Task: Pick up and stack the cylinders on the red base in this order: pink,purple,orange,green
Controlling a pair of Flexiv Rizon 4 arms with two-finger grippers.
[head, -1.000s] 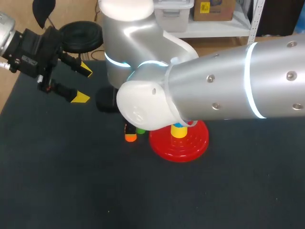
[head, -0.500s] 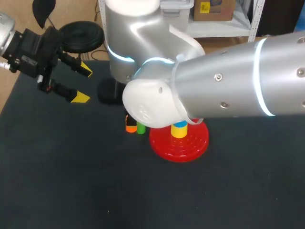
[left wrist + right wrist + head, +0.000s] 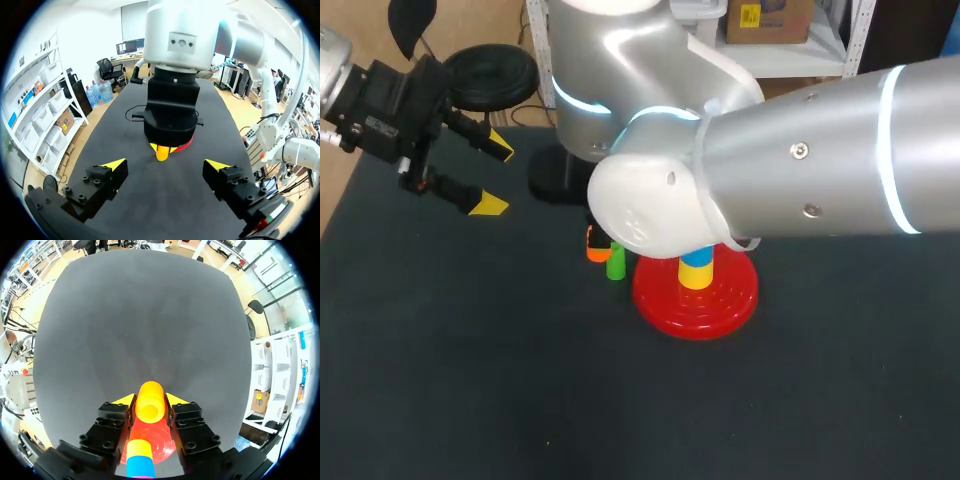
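Head view: at left, the left gripper point(image 3: 495, 178) hangs spread and empty over the black table point(image 3: 470, 380). Toward the middle, the right gripper point(image 3: 150, 400) clasps the orange cylinder point(image 3: 597, 247), just beside the upright green cylinder point(image 3: 616, 264); right of them sits the red base point(image 3: 728, 300), bearing 1 short stack point(image 3: 696, 272).

Glossy red plastic base point(image 3: 730, 300), matt dark tbl top point(image 3: 470, 380), smooth silver R arm shell point(image 3: 800, 170), glossy orange cyl point(image 3: 149, 401)
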